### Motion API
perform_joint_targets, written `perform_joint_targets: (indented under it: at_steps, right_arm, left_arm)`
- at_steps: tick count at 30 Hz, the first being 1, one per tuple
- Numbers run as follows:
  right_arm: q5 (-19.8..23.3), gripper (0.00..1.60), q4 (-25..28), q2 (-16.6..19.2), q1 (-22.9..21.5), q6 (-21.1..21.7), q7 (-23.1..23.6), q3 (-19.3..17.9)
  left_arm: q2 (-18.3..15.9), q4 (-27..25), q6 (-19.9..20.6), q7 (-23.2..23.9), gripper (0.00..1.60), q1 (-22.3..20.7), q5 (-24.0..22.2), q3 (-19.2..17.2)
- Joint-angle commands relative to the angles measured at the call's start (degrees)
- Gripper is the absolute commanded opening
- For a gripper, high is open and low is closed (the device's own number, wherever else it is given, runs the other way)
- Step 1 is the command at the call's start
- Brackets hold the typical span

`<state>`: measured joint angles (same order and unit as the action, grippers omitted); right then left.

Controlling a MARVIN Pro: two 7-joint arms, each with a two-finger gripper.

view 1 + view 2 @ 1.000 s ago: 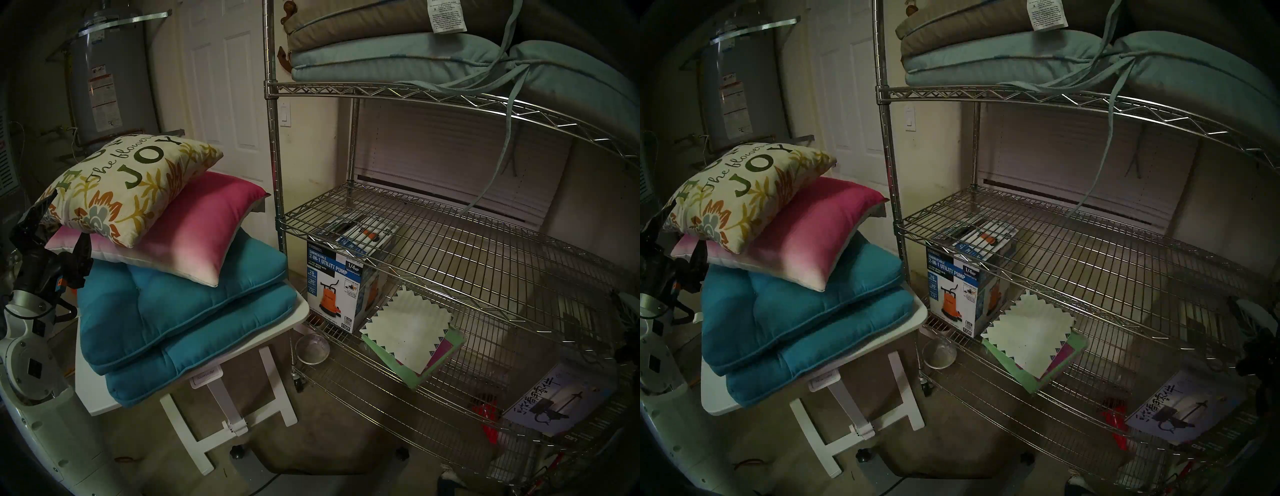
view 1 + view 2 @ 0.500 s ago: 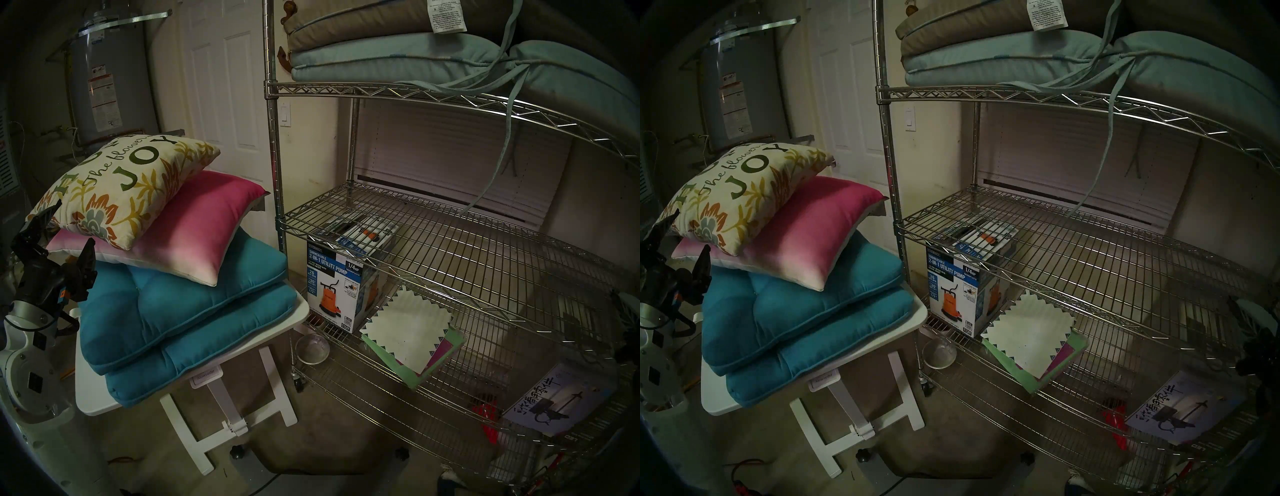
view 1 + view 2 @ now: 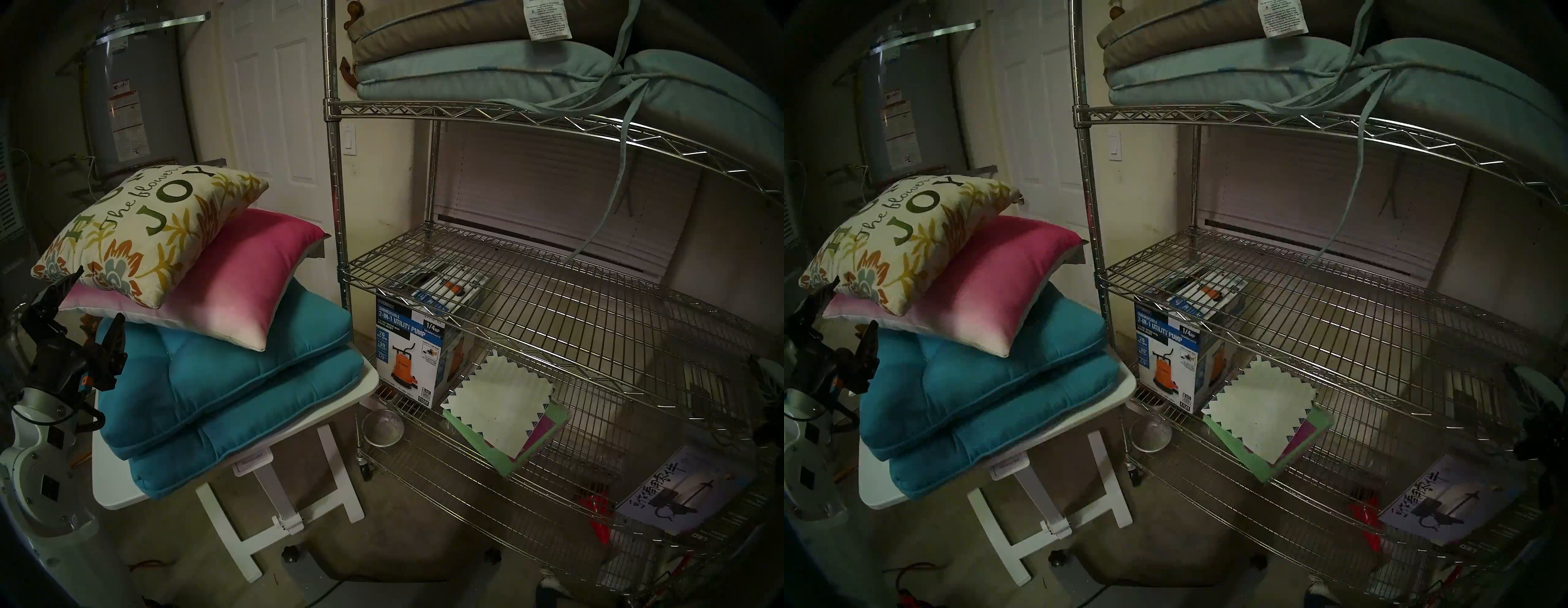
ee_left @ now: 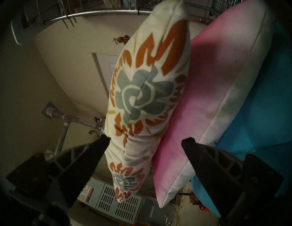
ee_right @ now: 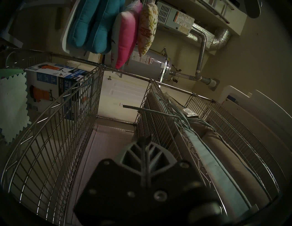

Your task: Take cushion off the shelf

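Your left gripper (image 3: pixel 95 299) is spread wide and grips nothing. Its two black fingers (image 4: pixel 93 151) sit just off the near corner of the cushion stack on the small white table (image 3: pixel 365 384); in the left wrist view the corners of the floral cushion (image 3: pixel 148 229) and the pink cushion (image 3: pixel 237 271) lie in the gap between them, and whether one fingertip brushes the floral fabric cannot be told.

Take the white table as your landmark. On it, from the bottom up, lie two teal seat cushions (image 3: pixel 220 382), then the pink cushion, then the floral cushion printed "JOY", which tilts toward the gripper's side. All four are off the shelf (image 3: pixel 551 305), which stands just to the right of the table.

On the shelf, the tier above table height holds a pale green seat cushion (image 3: pixel 479 72) with loose ties, and a tan cushion (image 3: pixel 437 29) rests on top of it. The tier level with the tabletop is bare wire. Below that stand a pump box (image 3: pixel 409 361) and some paper sheets (image 3: pixel 505 418).

Your right gripper (image 5: pixel 144 140) is pressed together with nothing between its fingers, and it points along the shelf's bare tier, well away from the table.
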<state>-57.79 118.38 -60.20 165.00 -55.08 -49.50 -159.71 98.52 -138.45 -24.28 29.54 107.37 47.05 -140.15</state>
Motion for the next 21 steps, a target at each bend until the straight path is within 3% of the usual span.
perform_joint_targets:
  at_steps: [1,21]
  right_arm:
    - [0.9,0.0,0.1,-0.1,0.0,0.1,-3.8,-0.3]
    - [1.4,0.0,0.3,-0.2,0.0,0.1,-2.9,-0.4]
  left_arm:
    - [0.3,-1.5,-3.2,-1.8,1.6,1.9,-2.0,0.4]
    - [2.4,-1.5,-12.9,-5.1,1.6,6.1,-5.1,2.4]
